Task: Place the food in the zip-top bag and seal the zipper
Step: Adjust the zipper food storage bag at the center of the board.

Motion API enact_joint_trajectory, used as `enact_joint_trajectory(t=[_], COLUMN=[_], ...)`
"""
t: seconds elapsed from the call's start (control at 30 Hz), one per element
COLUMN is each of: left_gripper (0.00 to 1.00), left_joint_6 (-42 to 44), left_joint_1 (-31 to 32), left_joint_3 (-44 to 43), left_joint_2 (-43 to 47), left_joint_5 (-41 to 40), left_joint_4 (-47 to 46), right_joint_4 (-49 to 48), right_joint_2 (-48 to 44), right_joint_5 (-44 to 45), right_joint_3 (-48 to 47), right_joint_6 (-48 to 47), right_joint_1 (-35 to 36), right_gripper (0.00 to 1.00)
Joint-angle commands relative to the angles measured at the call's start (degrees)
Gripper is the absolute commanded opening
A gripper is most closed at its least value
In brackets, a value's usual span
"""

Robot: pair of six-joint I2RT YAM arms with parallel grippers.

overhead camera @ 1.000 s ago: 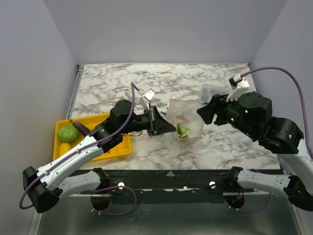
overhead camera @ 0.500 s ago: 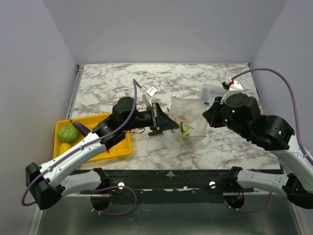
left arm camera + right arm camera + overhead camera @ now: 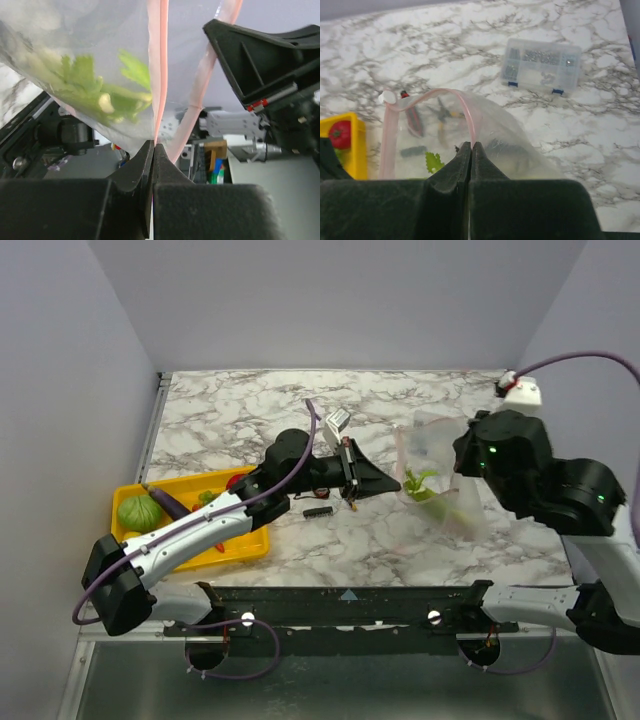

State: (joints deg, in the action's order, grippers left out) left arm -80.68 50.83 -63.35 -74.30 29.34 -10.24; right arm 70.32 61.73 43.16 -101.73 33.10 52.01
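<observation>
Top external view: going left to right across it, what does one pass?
Green fruit in the yellow tray → small black part → left gripper → celery inside the bag → right arm.

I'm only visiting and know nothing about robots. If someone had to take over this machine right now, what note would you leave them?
Left tool: shut on the zipper at one side of the bag's mouth.
Right tool: shut on the zipper at the other side.
The zip-top bag hangs between the two tools with its mouth open and the celery inside.
Tomato and a green fruit sit in the yellow tray.
Done: the celery is bagged.
Left: bag the food from the tray, then press the zipper shut.
</observation>
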Motion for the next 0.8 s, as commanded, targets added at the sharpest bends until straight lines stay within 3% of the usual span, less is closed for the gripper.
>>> enact_joint_trajectory(t=[0.0, 0.23, 0.53, 0.6, 0.77], left_gripper=[0.0, 0.0, 0.0, 0.0, 0.0], left_joint_6=[-11.17, -14.05, -8.68, -9.34, -3.86], left_joint_1=[0.13, -4.25, -5.33, -4.71, -4.45], left_joint_3=[8.04, 12.0, 8.87, 9.23, 4.78], left_joint_2=[4.25, 5.54, 9.62, 11.24, 11.59], left_joint_5=[-7.71, -9.05, -11.83, -10.99, -16.49], left_joint_4=[-2.53, 0.38, 11.09, 7.95, 11.91], right_joint_4=[-1.59, -12.87, -12.92, -11.19, -13.2], right_joint_2=[5.76, 14.29, 15.7, 15.1, 13.56], right_joint_5=[5.68, -9.8, -13.47, -15.49, -22.93], right_joint_3=[5.73, 11.18, 7.38, 4.65, 0.23], right_joint_6=[-0.14, -8.45, -10.39, -10.11, -11.52], right_joint_1=[-0.46, -15.73, -16.24, -16.24, -16.25], right_gripper=[0.01, 0.01, 0.01, 0.01, 0.01])
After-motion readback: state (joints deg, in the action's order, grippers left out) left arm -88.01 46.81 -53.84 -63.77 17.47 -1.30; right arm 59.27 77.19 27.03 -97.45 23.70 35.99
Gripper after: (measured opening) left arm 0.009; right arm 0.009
